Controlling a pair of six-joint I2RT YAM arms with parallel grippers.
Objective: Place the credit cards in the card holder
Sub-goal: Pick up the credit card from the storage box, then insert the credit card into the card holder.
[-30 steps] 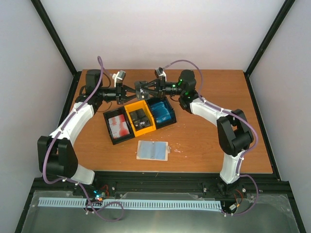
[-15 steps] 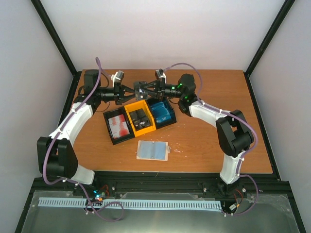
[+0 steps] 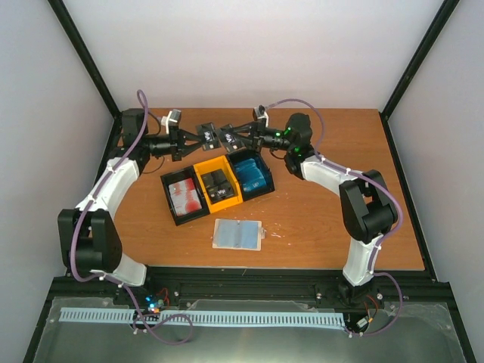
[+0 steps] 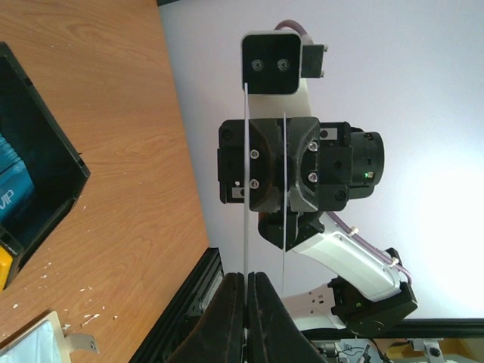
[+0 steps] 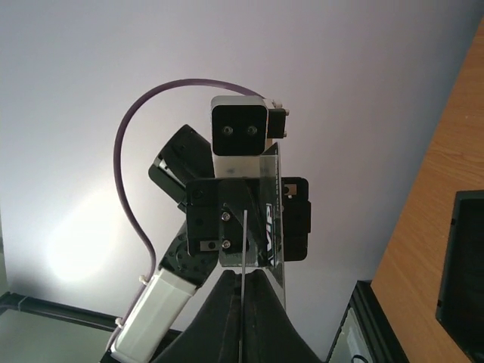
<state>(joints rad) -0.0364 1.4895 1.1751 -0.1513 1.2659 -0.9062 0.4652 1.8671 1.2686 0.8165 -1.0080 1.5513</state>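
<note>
While the card holder point(image 3: 237, 234) lies open and flat near the front edge of the surface point(image 3: 325, 219), the three-compartment tray point(image 3: 165, 190) sits just beyond it, holding red-and-white cards point(image 3: 186, 197), black cards point(image 3: 219, 183) and blue cards point(image 3: 252, 175). Farther back, raised above the far side of the surface, the left end effector point(image 3: 195, 138) and right end effector point(image 3: 233, 137) face each other. Each is pinched narrow on a thin dark card: the left card point(image 3: 206, 128) and the right card point(image 3: 224, 136). The two cards stand parallel with a small gap between them, well apart from the card holder.
</note>
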